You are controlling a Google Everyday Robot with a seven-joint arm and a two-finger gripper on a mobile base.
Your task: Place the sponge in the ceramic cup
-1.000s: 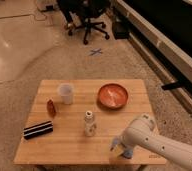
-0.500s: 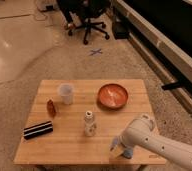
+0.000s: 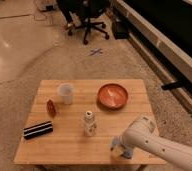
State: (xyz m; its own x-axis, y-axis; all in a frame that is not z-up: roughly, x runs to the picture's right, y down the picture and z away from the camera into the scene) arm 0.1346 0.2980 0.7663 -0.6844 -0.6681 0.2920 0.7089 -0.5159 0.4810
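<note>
One each: cup [image 3: 65,93], bowl [image 3: 112,95], bottle [image 3: 90,124], block [image 3: 38,130] (seemingly sponge [image 3: 118,145] too).

Floor [image 3: 19,45]: pale, speckled, glossy, with one blue cross mark [image 3: 95,51]. Desk [image 3: 69,145]: light wood, rectangular. Office chair [image 3: 89,20]: black, wheeled, at rear. Dark wall [image 3: 179,25]: long, right side, pale ledge.

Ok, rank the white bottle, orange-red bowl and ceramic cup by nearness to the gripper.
The gripper is at the table's near right edge.
1. white bottle, centre
2. orange-red bowl, far right
3. ceramic cup, far left
</note>
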